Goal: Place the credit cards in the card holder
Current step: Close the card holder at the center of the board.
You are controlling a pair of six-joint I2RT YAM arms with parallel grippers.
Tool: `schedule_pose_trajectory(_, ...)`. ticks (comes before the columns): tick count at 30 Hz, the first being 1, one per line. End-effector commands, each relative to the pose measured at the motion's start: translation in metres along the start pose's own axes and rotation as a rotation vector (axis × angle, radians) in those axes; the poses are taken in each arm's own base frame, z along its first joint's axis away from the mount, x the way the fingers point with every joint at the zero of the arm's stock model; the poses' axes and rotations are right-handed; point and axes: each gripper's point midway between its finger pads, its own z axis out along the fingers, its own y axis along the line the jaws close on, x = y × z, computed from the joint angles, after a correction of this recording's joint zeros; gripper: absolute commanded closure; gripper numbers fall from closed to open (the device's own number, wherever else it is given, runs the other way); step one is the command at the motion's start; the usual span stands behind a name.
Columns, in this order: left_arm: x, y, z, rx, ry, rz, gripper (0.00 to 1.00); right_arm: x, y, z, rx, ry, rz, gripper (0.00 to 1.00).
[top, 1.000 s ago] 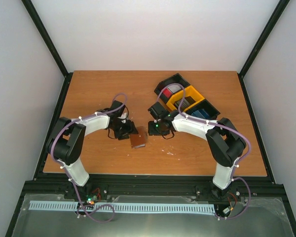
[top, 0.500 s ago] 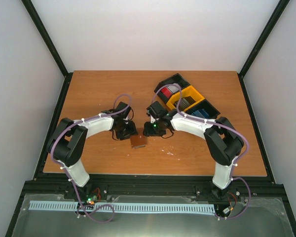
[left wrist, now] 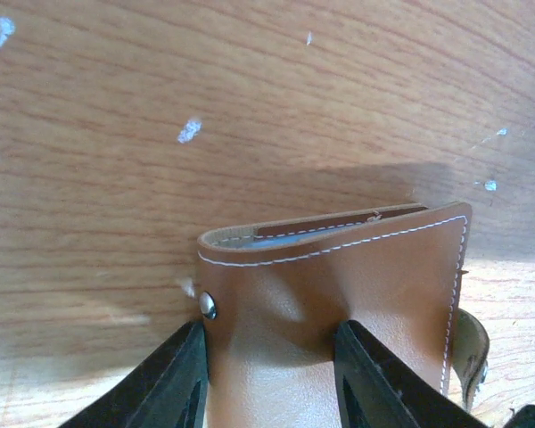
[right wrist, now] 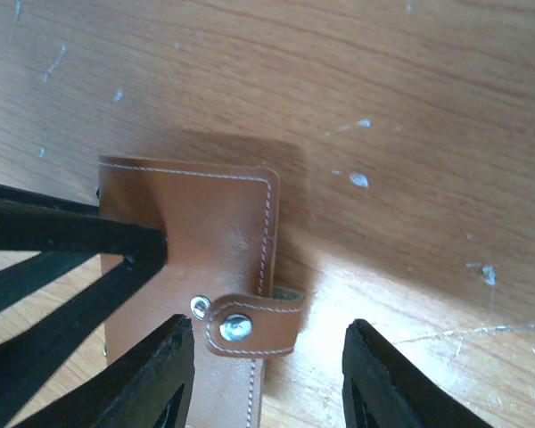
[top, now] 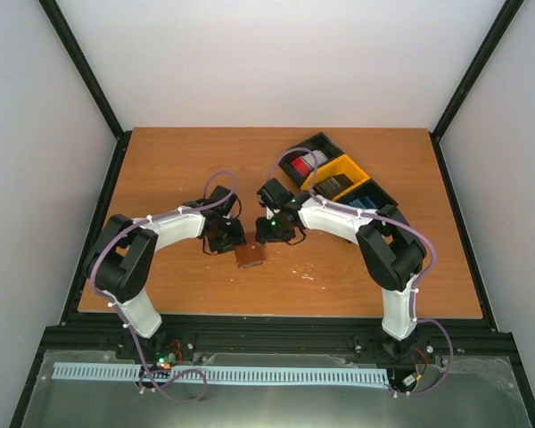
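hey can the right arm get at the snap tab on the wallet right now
Probably yes. The right gripper hangs open right over the tab clasp of the card holder, nothing lying between them. The left gripper pins the holder's far side, clear of the tab.

Both arms reach inward from their bases at the near edge, elbows bent outward, so that the two wrists meet close together over the middle of the table. The left gripper (top: 233, 241) points toward the right arm, low over the surface; in its wrist view the black fingers (left wrist: 174, 379) stand a little apart, one at the left edge of the card holder (left wrist: 339, 303) and the other on the middle of its face. The right gripper (top: 269, 235) faces the left one, angled downward; its two fingers (right wrist: 156, 374) are spread wide and hold nothing
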Motion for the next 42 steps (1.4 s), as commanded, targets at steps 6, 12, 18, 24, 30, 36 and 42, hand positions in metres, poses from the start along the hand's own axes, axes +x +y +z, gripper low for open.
schedule_pose_trajectory(6,0.054,0.066,0.045,-0.196,0.161,-0.057,0.66,-0.001,-0.003,0.009,0.162,0.03,-0.036,0.58)
schedule_pose_trajectory(12,0.056,0.067,0.045,-0.196,0.164,-0.06,0.67,0.0,0.0,0.011,0.185,0.033,-0.035,0.59)
schedule_pose_trajectory(18,0.057,0.068,0.045,-0.197,0.166,-0.061,0.67,-0.007,-0.008,0.001,0.242,-0.011,-0.021,0.69)
schedule_pose_trajectory(24,0.057,0.068,0.046,-0.196,0.167,-0.059,0.67,-0.012,-0.01,-0.006,0.27,-0.039,-0.024,0.81)
schedule_pose_trajectory(30,0.057,0.069,0.045,-0.196,0.166,-0.056,0.66,-0.015,-0.01,-0.013,0.278,-0.058,-0.026,0.9)
schedule_pose_trajectory(36,0.058,0.069,0.045,-0.194,0.169,-0.056,0.66,-0.014,-0.004,-0.017,0.25,-0.056,-0.026,0.85)
schedule_pose_trajectory(42,0.059,0.068,0.046,-0.189,0.171,-0.058,0.67,-0.014,-0.008,-0.019,0.275,-0.06,-0.038,0.89)
